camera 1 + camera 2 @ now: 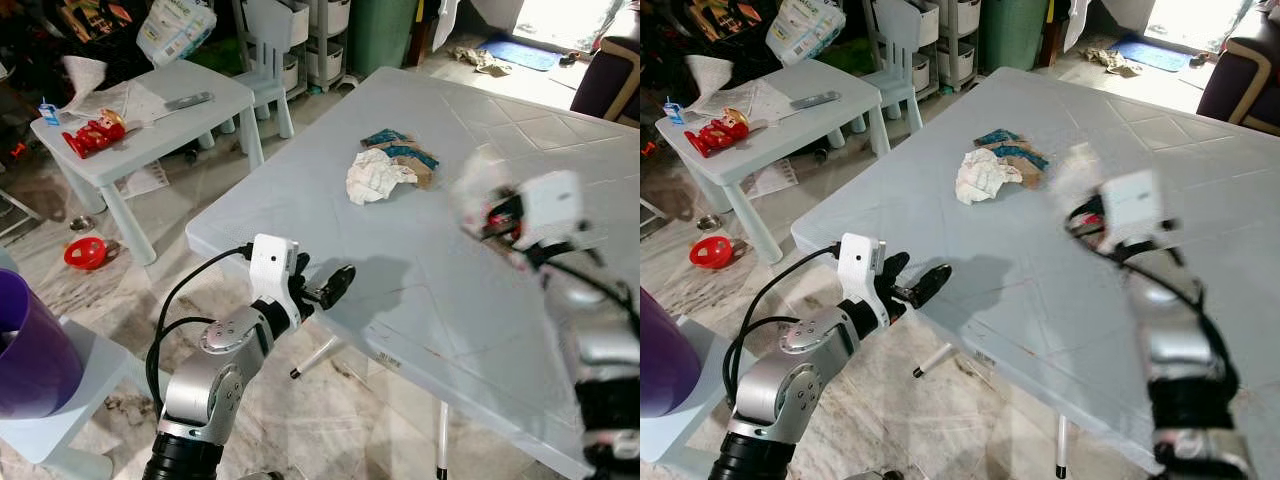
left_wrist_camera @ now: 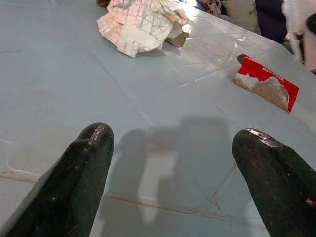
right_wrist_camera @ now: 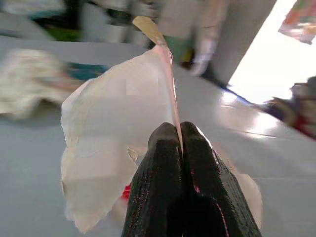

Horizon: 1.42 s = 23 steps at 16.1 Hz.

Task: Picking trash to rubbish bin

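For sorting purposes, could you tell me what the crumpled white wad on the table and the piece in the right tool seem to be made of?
The crumpled white wad looks like printed paper: sharp creases, printed grid lines. The piece pinched in the right tool seems thin, translucent plastic or paper; blur leaves that open.

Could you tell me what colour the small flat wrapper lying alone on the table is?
The wrapper is red, best seen in the left wrist view.

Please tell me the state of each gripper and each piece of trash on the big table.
left gripper: open, empty, at the table's near edge.
right gripper: shut on white wrapper, above the table.
crumpled paper: lying on the table.
red wrapper: lying flat, torn open.
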### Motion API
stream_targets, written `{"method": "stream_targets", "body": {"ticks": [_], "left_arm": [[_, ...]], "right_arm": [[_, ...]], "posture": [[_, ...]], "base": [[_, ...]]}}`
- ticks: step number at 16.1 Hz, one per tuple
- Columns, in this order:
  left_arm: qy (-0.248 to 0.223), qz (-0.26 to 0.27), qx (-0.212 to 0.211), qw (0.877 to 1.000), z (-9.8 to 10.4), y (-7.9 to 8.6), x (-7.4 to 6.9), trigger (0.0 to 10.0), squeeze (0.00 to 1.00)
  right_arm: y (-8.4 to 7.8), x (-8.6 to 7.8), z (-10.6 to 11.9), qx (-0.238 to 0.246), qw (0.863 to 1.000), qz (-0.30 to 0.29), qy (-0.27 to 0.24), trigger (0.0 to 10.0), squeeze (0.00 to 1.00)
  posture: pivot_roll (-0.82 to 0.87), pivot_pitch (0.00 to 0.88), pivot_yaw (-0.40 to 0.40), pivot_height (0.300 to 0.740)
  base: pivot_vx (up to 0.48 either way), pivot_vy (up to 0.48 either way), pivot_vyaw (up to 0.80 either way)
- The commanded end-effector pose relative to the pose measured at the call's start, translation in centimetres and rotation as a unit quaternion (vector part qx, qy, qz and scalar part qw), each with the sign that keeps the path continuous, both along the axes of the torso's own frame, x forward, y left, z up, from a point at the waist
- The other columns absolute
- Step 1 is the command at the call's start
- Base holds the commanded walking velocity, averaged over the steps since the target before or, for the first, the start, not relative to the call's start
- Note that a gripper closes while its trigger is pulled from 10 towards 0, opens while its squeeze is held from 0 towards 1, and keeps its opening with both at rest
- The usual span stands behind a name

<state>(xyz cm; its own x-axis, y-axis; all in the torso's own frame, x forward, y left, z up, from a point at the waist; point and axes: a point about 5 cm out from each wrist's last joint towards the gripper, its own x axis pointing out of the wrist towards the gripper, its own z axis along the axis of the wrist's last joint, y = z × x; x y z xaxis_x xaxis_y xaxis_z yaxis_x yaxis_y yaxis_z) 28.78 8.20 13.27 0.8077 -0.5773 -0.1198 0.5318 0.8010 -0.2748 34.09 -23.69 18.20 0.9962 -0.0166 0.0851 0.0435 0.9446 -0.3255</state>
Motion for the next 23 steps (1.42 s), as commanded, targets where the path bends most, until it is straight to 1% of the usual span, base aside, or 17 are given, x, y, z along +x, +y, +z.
{"method": "stream_targets", "body": {"ticks": [1,3,5,6,9,11,13,14,15,17,19,20,23], "left_arm": [[-0.008,0.008,0.004,1.0,0.3,0.1,0.1,10.0,0.0],[-0.011,0.016,0.004,1.0,0.3,0.3,0.2,10.0,0.0],[-0.012,0.02,0.007,1.0,0.3,0.5,0.2,10.0,0.0],[-0.013,0.021,0.008,1.0,0.3,0.5,0.2,10.0,0.0],[-0.014,0.022,0.008,1.0,0.3,0.5,0.1,10.0,0.0],[-0.017,0.024,0.011,1.0,0.4,0.6,0.0,10.0,0.0],[-0.017,0.027,0.013,0.999,0.4,0.8,0.0,10.0,0.0],[-0.017,0.03,0.015,0.999,0.3,0.9,-0.1,10.0,0.0],[-0.014,0.034,0.011,0.999,0.4,1.1,-0.1,10.0,0.0],[-0.013,0.036,0.01,0.999,0.4,1.2,0.0,10.0,0.0],[-0.018,0.031,0.014,0.999,0.6,1.1,0.2,10.0,0.0],[-0.023,0.031,0.022,0.999,0.6,1.1,0.3,10.0,0.0],[-0.023,0.03,0.023,0.999,0.6,1.0,0.4,10.0,0.0]], "right_arm": [[-0.6,0.2,0.4,-0.013,1.0,-0.019,-0.011,0.0,0.0],[-1.5,0.7,0.5,-0.055,0.996,-0.062,-0.022,0.0,0.0],[-2.6,1.3,-0.1,-0.099,0.989,-0.111,-0.007,0.0,0.0],[-2.8,1.5,-0.5,-0.106,0.987,-0.118,0.005,0.0,0.0],[-2.7,2.0,-2.0,-0.118,0.985,-0.122,0.038,0.0,0.0],[-2.2,2.5,-2.9,-0.128,0.983,-0.12,0.055,0.0,0.0],[-1.9,2.7,-3.9,-0.129,0.981,-0.117,0.079,0.0,0.0],[-1.6,2.7,-4.6,-0.114,0.982,-0.111,0.1,0.0,0.0],[-0.3,2.9,-5.3,-0.069,0.989,-0.076,0.111,0.0,0.0],[0.7,2.9,-5.7,-0.042,0.991,-0.048,0.118,0.0,0.0],[2.0,2.8,-6.3,-0.007,0.991,-0.002,0.134,0.0,0.0],[2.6,2.7,-6.2,0.011,0.991,0.025,0.129,0.0,0.0],[4.1,2.1,-6.0,0.046,0.985,0.093,0.135,0.0,0.0]], "posture": [[-0.05,0.071,-0.024,0.74],[-0.05,0.072,-0.024,0.74],[-0.04,0.077,-0.021,0.74],[-0.04,0.078,-0.021,0.74],[-0.03,0.082,-0.019,0.74],[-0.02,0.086,-0.02,0.74],[-0.01,0.088,-0.02,0.74],[0.0,0.088,-0.02,0.74],[0.0,0.087,-0.019,0.74],[0.0,0.085,-0.015,0.74],[0.0,0.082,-0.009,0.74],[-0.01,0.081,-0.006,0.74],[-0.01,0.076,0.0,0.74]], "base": [[0.0,0.0,0.0],[0.0,0.0,0.0],[0.0,0.0,0.0],[0.0,0.0,0.0],[0.0,0.0,0.0],[0.0,0.0,0.0],[0.0,0.0,0.0],[0.0,0.0,0.0],[0.0,0.0,0.0],[0.0,0.0,0.0],[0.0,0.0,0.0],[0.0,0.0,0.0],[0.0,0.0,0.0]]}}
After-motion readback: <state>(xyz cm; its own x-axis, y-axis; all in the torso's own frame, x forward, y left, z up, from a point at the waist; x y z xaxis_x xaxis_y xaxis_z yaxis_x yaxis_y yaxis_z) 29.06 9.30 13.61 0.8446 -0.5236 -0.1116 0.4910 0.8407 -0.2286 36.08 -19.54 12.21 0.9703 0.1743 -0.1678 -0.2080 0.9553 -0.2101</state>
